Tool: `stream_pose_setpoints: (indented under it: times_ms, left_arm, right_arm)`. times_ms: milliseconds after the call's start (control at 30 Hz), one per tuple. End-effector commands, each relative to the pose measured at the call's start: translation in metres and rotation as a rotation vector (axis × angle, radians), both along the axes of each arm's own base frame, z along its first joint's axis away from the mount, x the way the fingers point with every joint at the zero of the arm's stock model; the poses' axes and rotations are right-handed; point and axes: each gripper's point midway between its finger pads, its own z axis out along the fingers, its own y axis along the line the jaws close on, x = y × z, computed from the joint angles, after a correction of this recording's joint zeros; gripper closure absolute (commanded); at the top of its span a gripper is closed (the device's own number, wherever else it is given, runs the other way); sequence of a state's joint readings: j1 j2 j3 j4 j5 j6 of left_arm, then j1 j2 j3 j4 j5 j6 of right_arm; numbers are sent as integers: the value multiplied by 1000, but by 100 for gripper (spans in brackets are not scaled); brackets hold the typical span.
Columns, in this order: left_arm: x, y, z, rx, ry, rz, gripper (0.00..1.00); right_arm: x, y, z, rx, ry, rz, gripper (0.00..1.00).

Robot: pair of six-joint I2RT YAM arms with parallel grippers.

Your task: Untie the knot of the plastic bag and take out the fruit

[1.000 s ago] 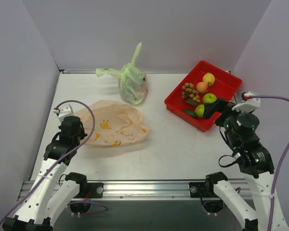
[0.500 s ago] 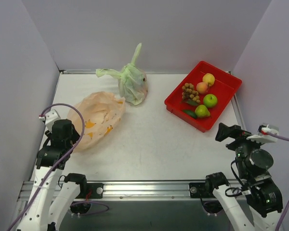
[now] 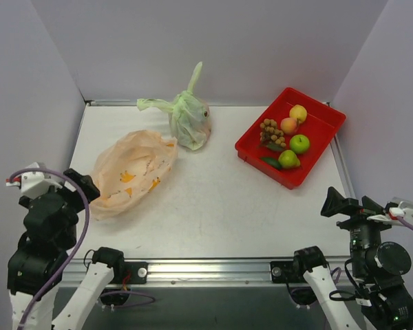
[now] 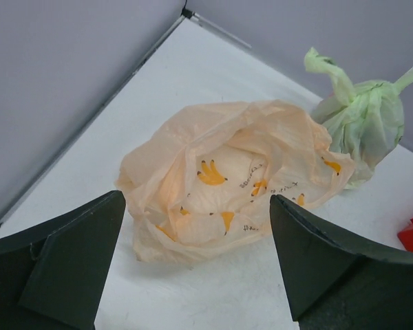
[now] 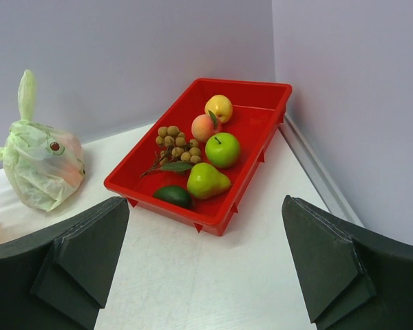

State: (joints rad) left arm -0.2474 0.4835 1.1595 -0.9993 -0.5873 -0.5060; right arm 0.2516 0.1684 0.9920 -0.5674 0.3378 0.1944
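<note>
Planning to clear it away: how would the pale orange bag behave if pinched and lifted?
The plastic bag lies slumped and crinkled, so it would probably droop limply. It looks thin, translucent and empty, so likely very light; a push might only crumple it.

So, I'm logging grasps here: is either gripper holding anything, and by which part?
Nothing is held. The left gripper and right gripper are both open, apart from the plastic bag.

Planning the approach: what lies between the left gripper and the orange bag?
Only bare table before the orange bag, in the left wrist view.
</note>
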Motion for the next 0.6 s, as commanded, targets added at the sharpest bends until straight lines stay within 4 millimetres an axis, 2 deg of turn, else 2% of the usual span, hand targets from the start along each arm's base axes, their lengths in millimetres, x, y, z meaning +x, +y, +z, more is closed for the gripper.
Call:
stream_pose_setpoints:
  times_ms: [0,67,333,567]
  left_arm:
    - [-23,15,33,88,-108,-2,3]
    - [-34,17,43,111,-176,-17,3]
    - [-63,15,61,125,-400,-92,3]
    - [-81,32,60,115,-505,-3,3]
  right_arm:
    - [-9,-8,13,-43,-37,-22,0]
    - [-9,-7,14,-54,-38,-12,0]
    - [-16,-6,14,-83,-61,5,0]
    - [-20,-8,10,-104,-67,4,0]
